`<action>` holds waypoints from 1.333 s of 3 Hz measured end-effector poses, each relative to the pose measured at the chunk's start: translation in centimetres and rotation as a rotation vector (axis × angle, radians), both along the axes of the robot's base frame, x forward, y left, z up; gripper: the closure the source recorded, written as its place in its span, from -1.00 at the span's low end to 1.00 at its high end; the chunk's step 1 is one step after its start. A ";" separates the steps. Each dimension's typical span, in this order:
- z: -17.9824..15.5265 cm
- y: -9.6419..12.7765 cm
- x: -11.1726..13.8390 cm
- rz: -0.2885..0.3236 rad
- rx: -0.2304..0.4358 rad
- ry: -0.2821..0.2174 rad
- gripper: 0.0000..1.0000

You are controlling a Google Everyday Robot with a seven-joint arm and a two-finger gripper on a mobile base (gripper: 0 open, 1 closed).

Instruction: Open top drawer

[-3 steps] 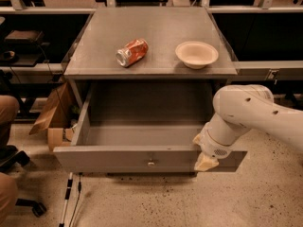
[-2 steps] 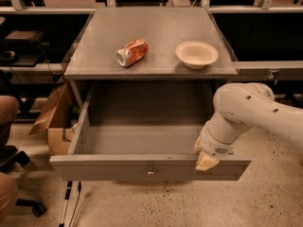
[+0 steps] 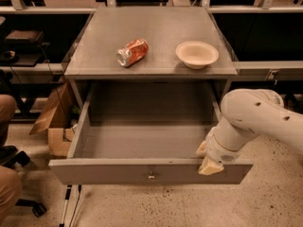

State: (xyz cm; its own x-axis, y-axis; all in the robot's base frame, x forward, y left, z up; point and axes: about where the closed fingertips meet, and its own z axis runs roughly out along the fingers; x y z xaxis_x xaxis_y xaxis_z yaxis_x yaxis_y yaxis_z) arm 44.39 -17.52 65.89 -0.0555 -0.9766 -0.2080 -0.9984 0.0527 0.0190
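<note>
The top drawer point(image 3: 118, 171) is a wide grey drawer with a flat front panel and a small round central knob point(image 3: 151, 176). It stands pulled far out of the cabinet, and its deep grey box is empty. My gripper point(image 3: 208, 162) sits at the top edge of the front panel, near its right end, touching it. My white arm point(image 3: 258, 115) reaches in from the right.
On the grey cabinet top point(image 3: 151, 27) lie a crushed orange soda can point(image 3: 132, 52) and a beige bowl point(image 3: 197, 54). A cardboard box point(image 3: 54, 122) stands on the floor at the left. A person's legs point(image 3: 7, 112) are at the left edge.
The drawer has slid further out toward the camera. My gripper has moved with its front panel, down and toward the camera.
</note>
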 end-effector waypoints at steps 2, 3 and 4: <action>0.0 0.3 0.0 0.000 0.000 0.000 -0.09; 0.0 0.3 0.0 0.000 0.000 0.000 -0.55; 0.0 0.3 0.0 0.001 0.000 0.001 -1.00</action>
